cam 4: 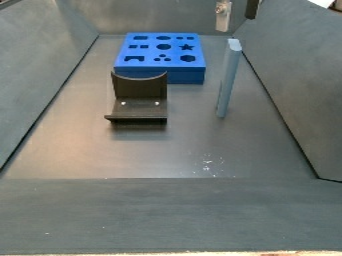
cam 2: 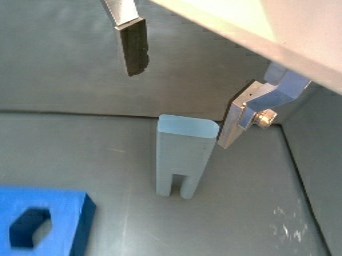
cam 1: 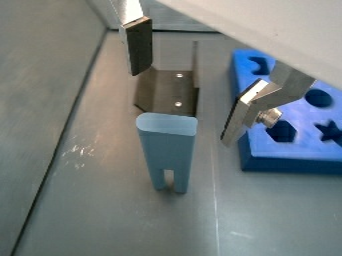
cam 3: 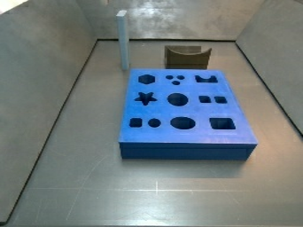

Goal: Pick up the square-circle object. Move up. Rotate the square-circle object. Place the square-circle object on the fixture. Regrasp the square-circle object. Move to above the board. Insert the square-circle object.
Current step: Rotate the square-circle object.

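1. Three task items on the grey worktop (cam 4: 80,130), listed left to right in a side view: fixture (cam 4: 138,96), board (cam 4: 163,55), square-circle object (cam 4: 229,78).
2. Square-circle object: pale peg standing upright, untouched, just beside the fixture and near the board's corner.
3. Gripper (cam 1: 187,80): above the peg, jaws spread wide and empty; fingers (cam 2: 132,47) clear of the peg's top.
4. Step in hand, by judgement: pick-up, not yet made. Next move: descend straddling the peg, then close.

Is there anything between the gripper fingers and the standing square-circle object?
Nothing. In both wrist views the open gripper hangs above the upright square-circle object, with only air between them.
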Tool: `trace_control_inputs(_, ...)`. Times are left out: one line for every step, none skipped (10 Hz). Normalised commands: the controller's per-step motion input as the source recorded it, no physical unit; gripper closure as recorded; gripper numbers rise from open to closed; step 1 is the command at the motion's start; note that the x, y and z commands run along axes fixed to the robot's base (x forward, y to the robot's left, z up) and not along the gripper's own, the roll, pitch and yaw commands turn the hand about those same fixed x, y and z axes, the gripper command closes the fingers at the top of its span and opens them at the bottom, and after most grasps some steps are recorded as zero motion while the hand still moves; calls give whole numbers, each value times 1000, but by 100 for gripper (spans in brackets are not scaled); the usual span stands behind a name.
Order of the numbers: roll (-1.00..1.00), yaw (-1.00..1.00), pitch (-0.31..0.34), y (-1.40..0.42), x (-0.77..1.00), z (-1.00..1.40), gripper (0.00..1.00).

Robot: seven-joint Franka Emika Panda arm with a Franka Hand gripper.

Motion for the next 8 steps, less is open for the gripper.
trace_control_inputs(1,1000,-1,-1,16,-14,0)
trace_control_inputs(1,1000,-1,-1,16,-14,0)
trace_control_inputs(1,1000,-1,-1,16,-14,0)
trace_control_inputs(1,1000,-1,-1,16,-14,0)
trace_control_inputs(1,1000,-1,-1,16,-13,0)
trace_control_inputs(2,1000,-1,-1,16,-13,0)
trace_control_inputs(2,1000,-1,-1,16,-13,0)
trace_control_inputs(2,1000,-1,-1,16,-13,0)
